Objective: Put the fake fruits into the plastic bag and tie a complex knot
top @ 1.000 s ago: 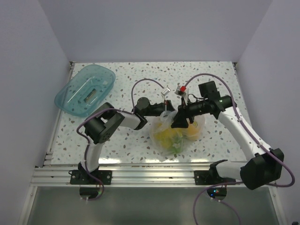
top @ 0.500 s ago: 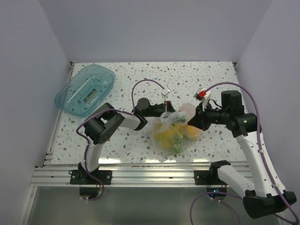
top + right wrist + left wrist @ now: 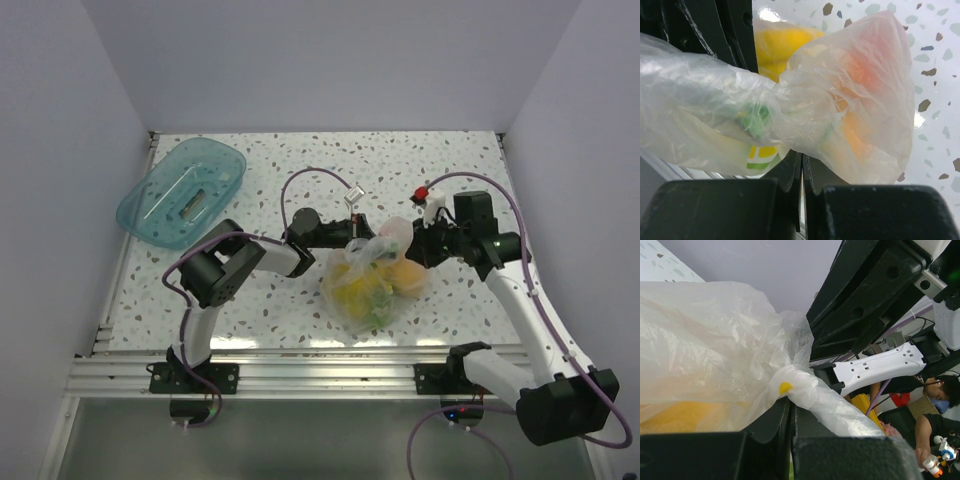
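Right now I see the clear crinkly plastic bag [image 3: 375,285] lying on the white speckled worktop [image 3: 270,150], close to its near edge and a little right of the middle. The glossy plastic fruits [image 3: 362,290] are inside it: through the film my right wrist camera shows a yellow piece [image 3: 780,40], an orange-red one [image 3: 862,70] and a bit of green [image 3: 757,117].

Both arms meet over the bag's top. The left gripper [image 3: 356,243] comes in from the left, and its wrist view shows the fingers pressed together on a twisted strand of the film [image 3: 815,395]. The right gripper [image 3: 415,243] comes in from the right. Its jaws are also closed, pinching the plastic just below the gathered neck [image 3: 777,100], where the film bunches into a tight waist between two puffed lobes.

The tools are crowding each other. From the left wrist, the right arm's black housing [image 3: 865,290] fills the upper right and blocks most of what lies past the bag. From the right wrist, the left arm's black links [image 3: 715,25] cover the upper left, just behind the yellow fruit.

Elsewhere, the teal translucent oval tray [image 3: 185,190] sits at the far left corner, up against the left edge and well apart from the bag. A purple cable [image 3: 310,172] loops above the left forearm, and another [image 3: 470,178] arcs over the right wrist. The aluminium rail [image 3: 300,365] carrying both bases runs along the near edge, just in front of the bag.
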`<state>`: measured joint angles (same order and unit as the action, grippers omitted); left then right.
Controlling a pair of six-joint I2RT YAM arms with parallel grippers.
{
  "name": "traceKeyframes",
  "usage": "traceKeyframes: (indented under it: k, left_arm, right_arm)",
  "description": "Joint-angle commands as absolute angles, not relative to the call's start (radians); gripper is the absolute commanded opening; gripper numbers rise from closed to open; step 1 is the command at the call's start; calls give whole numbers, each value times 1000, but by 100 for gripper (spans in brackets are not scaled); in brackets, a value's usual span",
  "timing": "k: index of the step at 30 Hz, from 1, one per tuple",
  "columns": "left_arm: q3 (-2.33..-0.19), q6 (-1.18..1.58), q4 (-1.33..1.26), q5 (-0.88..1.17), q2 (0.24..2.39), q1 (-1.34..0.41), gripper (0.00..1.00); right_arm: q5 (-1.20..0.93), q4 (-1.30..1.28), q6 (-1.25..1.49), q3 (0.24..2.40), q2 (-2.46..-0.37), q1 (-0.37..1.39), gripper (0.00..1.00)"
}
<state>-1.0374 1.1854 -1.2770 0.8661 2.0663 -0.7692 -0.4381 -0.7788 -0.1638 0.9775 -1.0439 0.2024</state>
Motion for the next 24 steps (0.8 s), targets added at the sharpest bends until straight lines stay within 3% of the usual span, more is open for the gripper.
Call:
traceKeyframes:
  k: [1, 11, 16, 24]
  left_arm:
    - [-1060, 1172, -1445, 859, 2019, -775, 0]
    - [-1069, 1175, -1448, 862, 2028, -775, 0]
    - [-1065, 1164, -1440, 864, 2026, -773, 0]
    - [-1069, 1060, -1330, 848, 2006, -761, 0]
  right_arm:
    - [-403, -647, -98, 968, -1005, 201, 0]
    - [-448, -496, -20, 900, -1008, 224, 0]
    - [-577, -511, -55, 900, -997, 225, 20]
    - [-678, -681, -208, 940, -1032, 227, 36]
